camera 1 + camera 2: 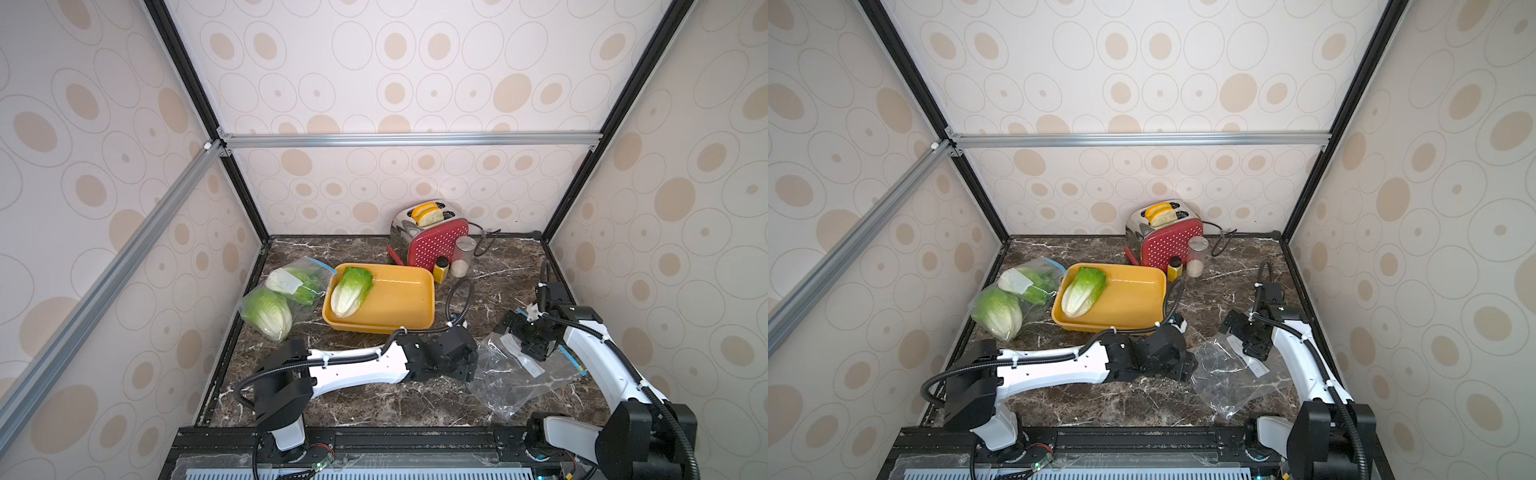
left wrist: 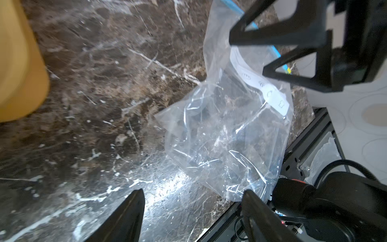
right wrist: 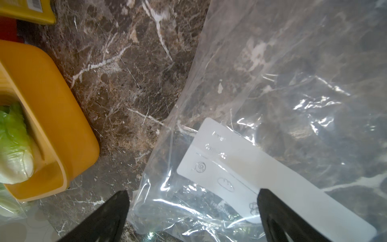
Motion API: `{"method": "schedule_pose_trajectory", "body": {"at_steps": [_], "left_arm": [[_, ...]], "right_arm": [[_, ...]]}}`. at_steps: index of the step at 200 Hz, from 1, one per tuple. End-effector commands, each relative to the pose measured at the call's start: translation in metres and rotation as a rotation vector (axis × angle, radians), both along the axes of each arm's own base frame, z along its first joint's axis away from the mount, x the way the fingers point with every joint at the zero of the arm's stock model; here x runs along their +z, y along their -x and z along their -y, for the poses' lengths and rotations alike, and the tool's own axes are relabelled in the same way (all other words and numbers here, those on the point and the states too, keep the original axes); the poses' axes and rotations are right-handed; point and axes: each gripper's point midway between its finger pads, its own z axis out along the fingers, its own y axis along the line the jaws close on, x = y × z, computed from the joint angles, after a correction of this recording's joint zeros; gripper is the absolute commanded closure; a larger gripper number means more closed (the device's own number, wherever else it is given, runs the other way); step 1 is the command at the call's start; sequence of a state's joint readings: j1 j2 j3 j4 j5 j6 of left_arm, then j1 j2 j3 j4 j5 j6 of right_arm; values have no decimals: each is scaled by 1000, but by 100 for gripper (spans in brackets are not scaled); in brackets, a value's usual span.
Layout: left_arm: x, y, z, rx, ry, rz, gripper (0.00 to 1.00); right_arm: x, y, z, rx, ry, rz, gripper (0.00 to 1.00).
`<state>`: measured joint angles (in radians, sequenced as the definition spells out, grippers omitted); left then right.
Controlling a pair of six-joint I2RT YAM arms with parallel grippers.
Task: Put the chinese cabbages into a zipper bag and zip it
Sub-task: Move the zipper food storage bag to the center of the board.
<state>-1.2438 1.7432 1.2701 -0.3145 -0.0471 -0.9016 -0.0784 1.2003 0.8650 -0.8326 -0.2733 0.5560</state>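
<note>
Left wrist view: my left gripper (image 2: 193, 194) hangs with jaws spread and nothing between them, low over the marble counter (image 2: 94, 88) at the edge of the empty zipper bag (image 2: 226, 130). My right gripper (image 3: 192, 191) is also spread wide and bare, poised over that bag's white label (image 3: 240, 159) end. In both top views one chinese cabbage (image 1: 351, 291) lies in the yellow tray (image 1: 399, 307), and two more cabbages (image 1: 998, 311) sit inside a second zipper bag (image 1: 1040, 265) just beside the tray.

Overhead stereo pair; close downward wrist views
</note>
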Motion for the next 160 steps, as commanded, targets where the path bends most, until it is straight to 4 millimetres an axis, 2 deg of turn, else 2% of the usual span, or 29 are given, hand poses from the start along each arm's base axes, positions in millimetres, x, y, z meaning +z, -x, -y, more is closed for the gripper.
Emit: {"method": "schedule_pose_trajectory", "body": {"at_steps": [1,34,64,89,104,122,160], "left_arm": [[2,-8,15,34,10,20,28],[-20,-7,35,-9,-33,-18,29],[-36,-16,30,29,-113,-11,35],[-45,-25,18,88,-177,-6,42],[-49,-29,13,115,-175,7,49],[-56,-36,9,145,-167,-1,66],[-51,-43,-5,184,-157,34,89]], "right_arm": [[4,-3,2,-8,-37,31,0],[8,-9,6,-9,-44,58,0],[10,-13,6,-14,-61,71,0],[13,-16,5,-11,-65,88,0],[13,-17,6,-11,-63,90,0],[14,-18,5,-12,-67,96,0],[17,-17,2,-1,-85,103,0]]}}
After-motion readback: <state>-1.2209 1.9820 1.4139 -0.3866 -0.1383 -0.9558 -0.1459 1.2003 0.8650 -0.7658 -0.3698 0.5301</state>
